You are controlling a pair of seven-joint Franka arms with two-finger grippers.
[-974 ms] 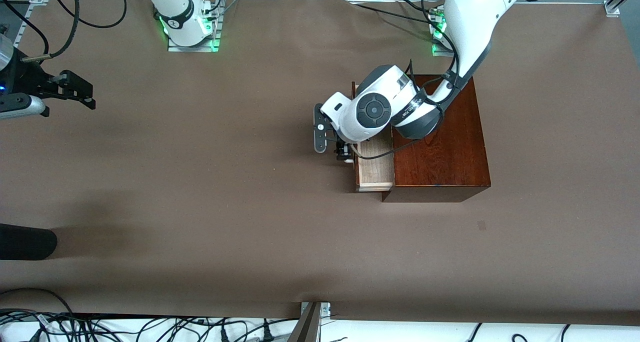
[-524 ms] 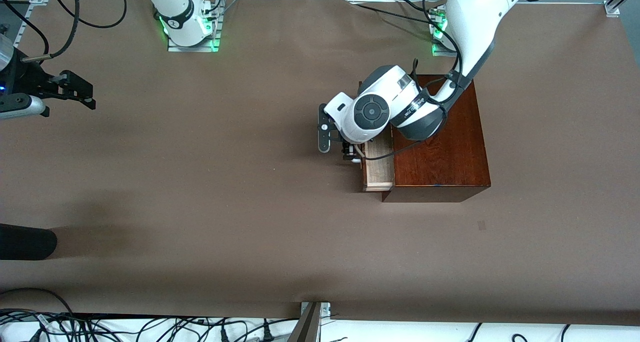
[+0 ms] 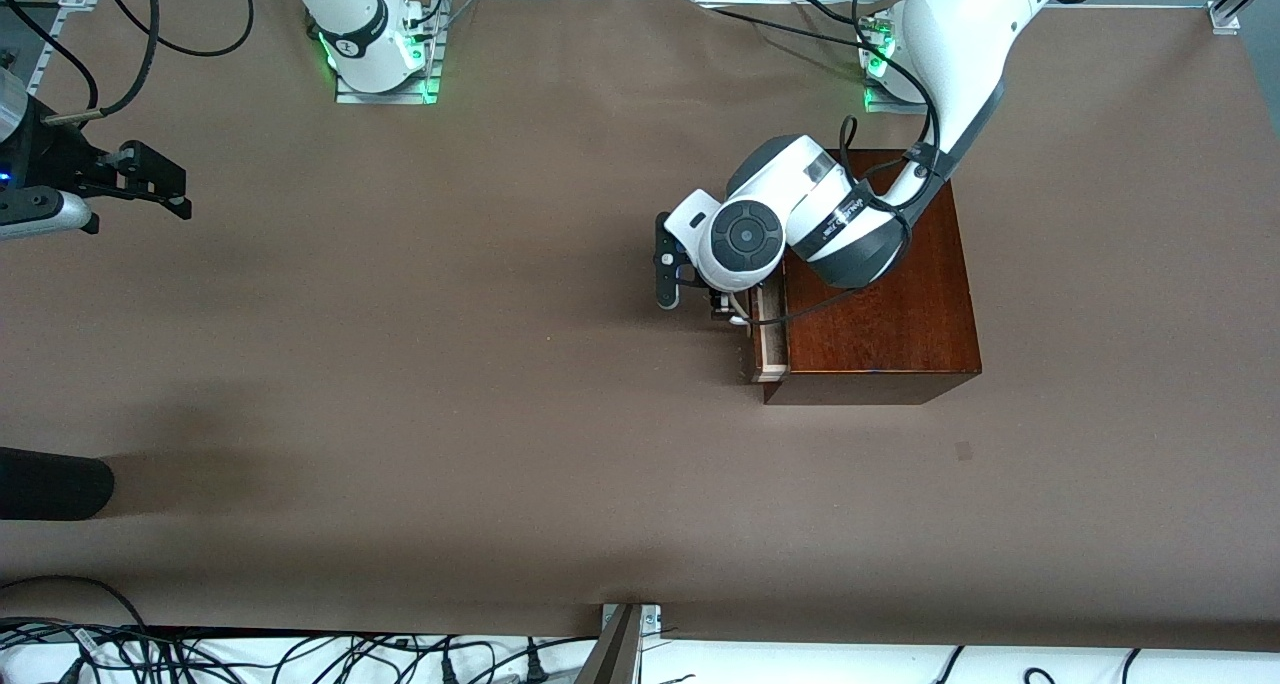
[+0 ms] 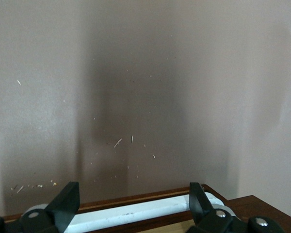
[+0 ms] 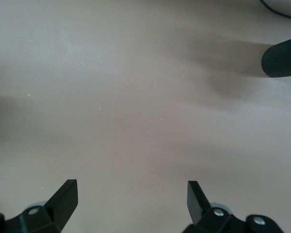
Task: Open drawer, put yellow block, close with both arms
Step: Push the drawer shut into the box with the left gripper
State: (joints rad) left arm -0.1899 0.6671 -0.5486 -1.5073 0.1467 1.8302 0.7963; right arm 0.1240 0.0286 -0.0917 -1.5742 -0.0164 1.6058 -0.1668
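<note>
Drawer (image 3: 768,342) nearly shut, your left end effector (image 4: 131,206) at its handle

Your left end effector sits with fingers spread wide, one on each side of the white bar handle (image 4: 136,212), not clamping it; the drawer shows only a thin pale strip out of the mahogany box (image 3: 880,294). Your right end effector (image 5: 131,201) waits open over bare table (image 3: 400,364) at the right arm's end; you can't see the yellow block

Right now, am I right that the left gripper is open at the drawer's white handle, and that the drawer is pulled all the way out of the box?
Not quite. The left gripper is open at the white handle, but the drawer is nearly shut: the front view shows only a narrow strip of it out of the box.
</note>
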